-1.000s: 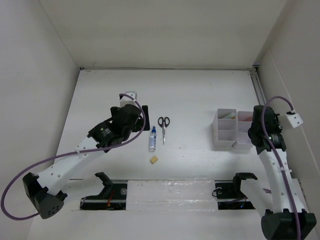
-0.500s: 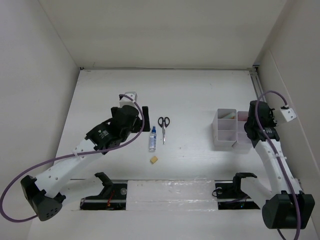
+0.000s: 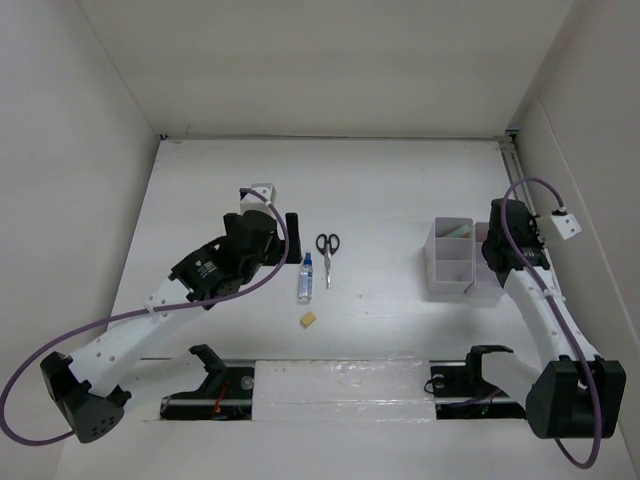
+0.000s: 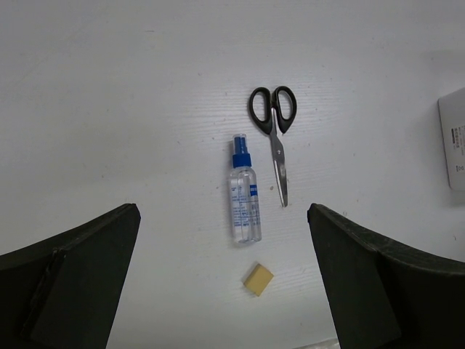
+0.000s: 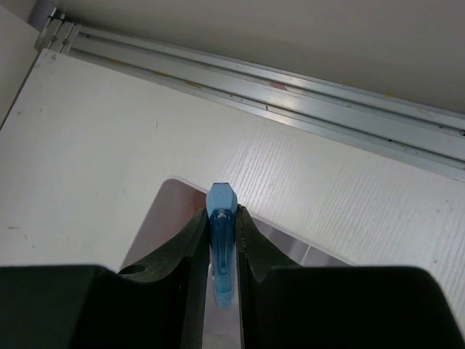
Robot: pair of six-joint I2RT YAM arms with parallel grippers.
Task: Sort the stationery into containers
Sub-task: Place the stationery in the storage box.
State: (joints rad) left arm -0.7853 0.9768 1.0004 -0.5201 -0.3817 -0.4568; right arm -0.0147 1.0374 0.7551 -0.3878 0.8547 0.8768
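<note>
Black-handled scissors (image 3: 327, 248) (image 4: 275, 138), a blue-capped spray bottle (image 3: 305, 279) (image 4: 245, 202) and a small yellow eraser (image 3: 309, 320) (image 4: 258, 279) lie on the table's middle. My left gripper (image 3: 290, 228) (image 4: 221, 218) hovers open above them, the eraser and the bottle's base showing between its fingers (image 4: 73, 276). My right gripper (image 3: 490, 258) (image 5: 220, 218) is shut on a blue marker (image 5: 220, 243), held over the right side of the containers (image 3: 450, 258). One bin's pale inside (image 5: 166, 218) shows below the marker tip.
An aluminium rail (image 5: 305, 91) runs along the table's right edge beside the bins. A corner of a bin (image 4: 454, 138) shows at the right in the left wrist view. White walls enclose the table on the left, back and right.
My right arm has swung its wrist left and toward the back, bringing the gripper with the blue marker over the bins. The left arm has barely shifted.
</note>
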